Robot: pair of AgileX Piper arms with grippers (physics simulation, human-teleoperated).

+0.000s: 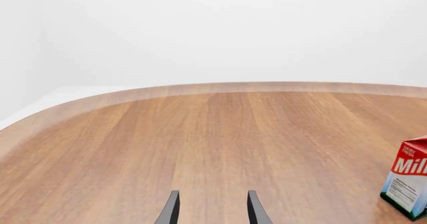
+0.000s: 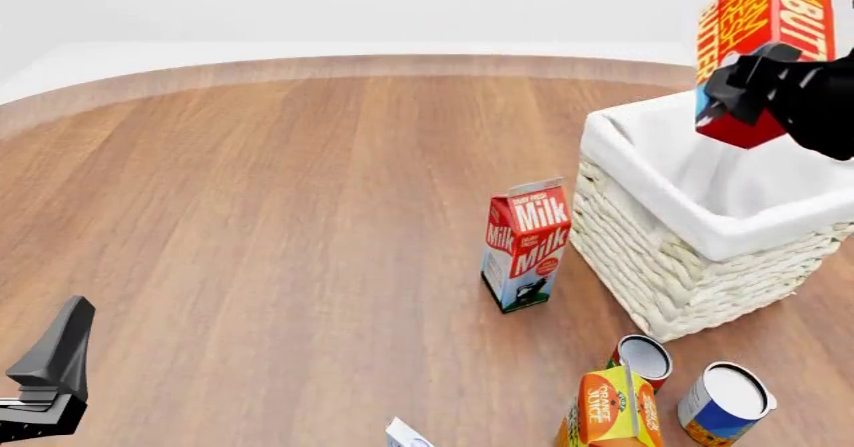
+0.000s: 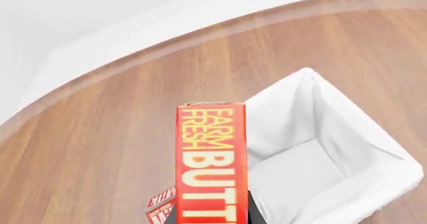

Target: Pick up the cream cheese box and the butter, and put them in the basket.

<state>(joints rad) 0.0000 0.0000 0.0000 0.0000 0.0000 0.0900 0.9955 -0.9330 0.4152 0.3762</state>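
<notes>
two hands: right hand (image 2: 747, 92) clamps butter (image 2: 763, 22) above basket (image 2: 694, 227); left hand (image 1: 212, 209) parted, holding nothing.

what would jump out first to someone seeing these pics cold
The red and orange butter box held up in the air by the right claw, above the big white wicker basket at the right of the table. Next, the red-and-white milk carton standing upright just left of the basket. The left claw is open and holds nothing, near the table's front left.
</notes>
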